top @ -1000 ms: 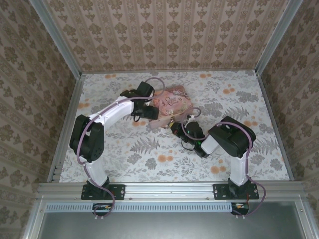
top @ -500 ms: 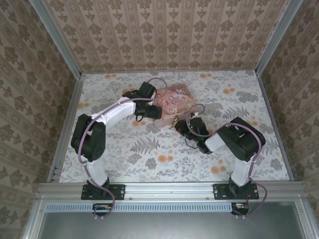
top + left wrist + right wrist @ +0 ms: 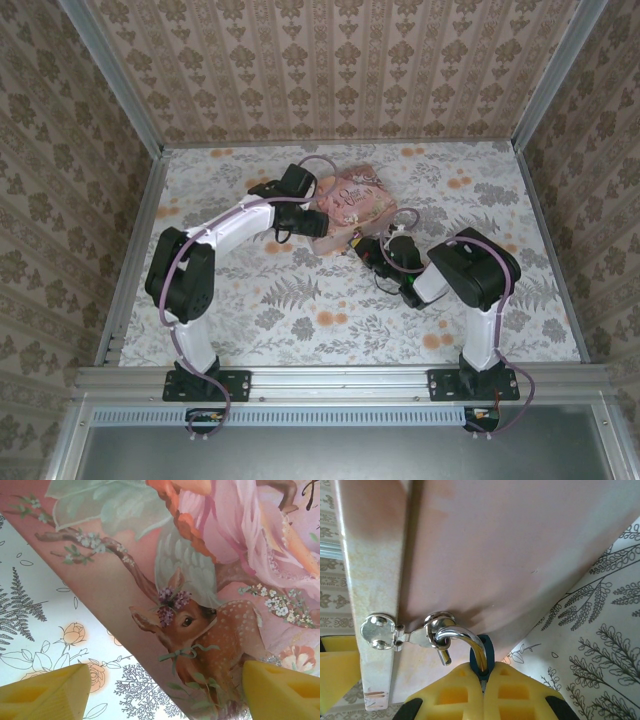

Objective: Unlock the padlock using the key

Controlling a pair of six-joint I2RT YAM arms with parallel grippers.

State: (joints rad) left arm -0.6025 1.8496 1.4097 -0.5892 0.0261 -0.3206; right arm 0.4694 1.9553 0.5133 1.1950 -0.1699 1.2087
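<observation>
The small dark blue padlock (image 3: 486,656) hangs at the front of the pink illustrated tin (image 3: 510,550). Its silver shackle (image 3: 460,636) is hooked through the tin's hasp loop (image 3: 436,625), and one shackle end sticks out free below the loop. My right gripper (image 3: 483,682) is shut on the padlock body, yellow fingers pressed together. In the top view it (image 3: 368,246) sits at the tin's near edge. My left gripper (image 3: 165,692) is open, its yellow fingertips (image 3: 47,690) straddling the lid's left edge (image 3: 125,605). The key is hidden.
The tin (image 3: 355,203) lies on the floral tabletop (image 3: 300,310) at mid-back, between both arms. Patterned walls and metal rails (image 3: 135,250) close in the table. A silver hinge plate (image 3: 377,631) sits left of the hasp loop.
My right arm has shifted slightly back and to the right, still at the tin's near edge. The tin and my left gripper have shifted slightly back and to the right.
</observation>
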